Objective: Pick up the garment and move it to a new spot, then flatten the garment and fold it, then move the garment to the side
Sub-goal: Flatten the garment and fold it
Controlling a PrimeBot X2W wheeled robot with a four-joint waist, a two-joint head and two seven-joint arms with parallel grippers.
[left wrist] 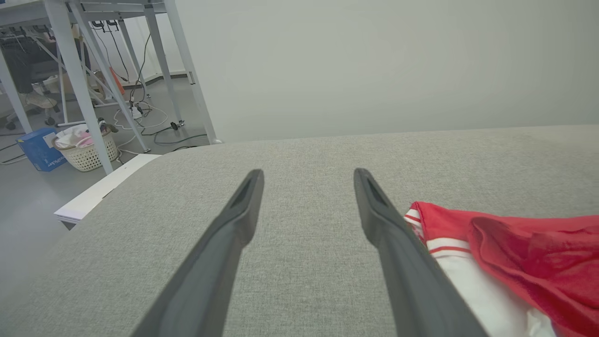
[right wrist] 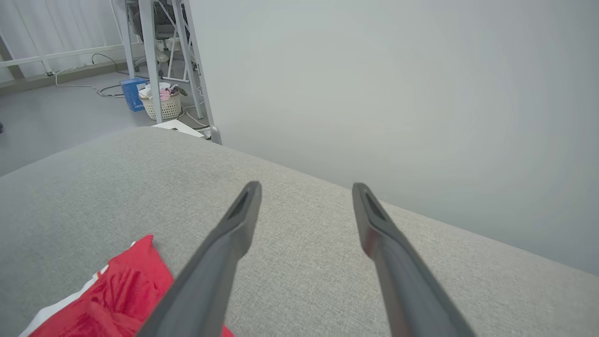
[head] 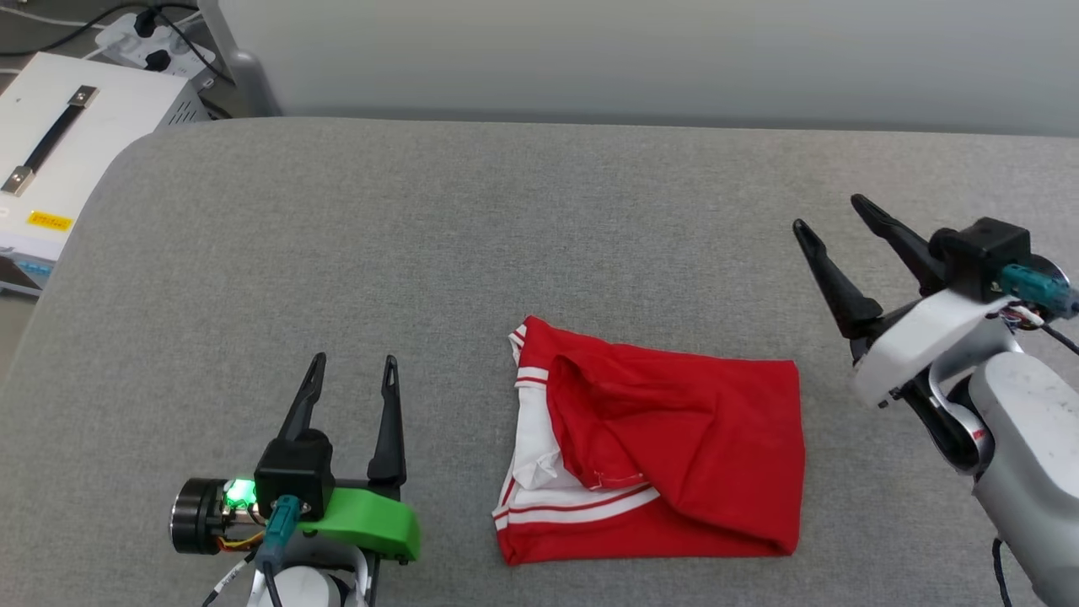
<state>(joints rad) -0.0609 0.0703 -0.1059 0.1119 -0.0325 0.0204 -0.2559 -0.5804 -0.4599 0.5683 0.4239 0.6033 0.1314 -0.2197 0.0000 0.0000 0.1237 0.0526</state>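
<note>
The garment lies folded on the bench, the left gripper and right gripper beside it with jaws apart and empty, so I judge only moving it aside remains.

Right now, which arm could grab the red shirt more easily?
Probably left: the left gripper hovers open above the table right beside the garment, while the right gripper, also open, looks raised higher.

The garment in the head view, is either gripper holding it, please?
No, the left gripper and the right gripper stand open, clear of the garment.
</note>
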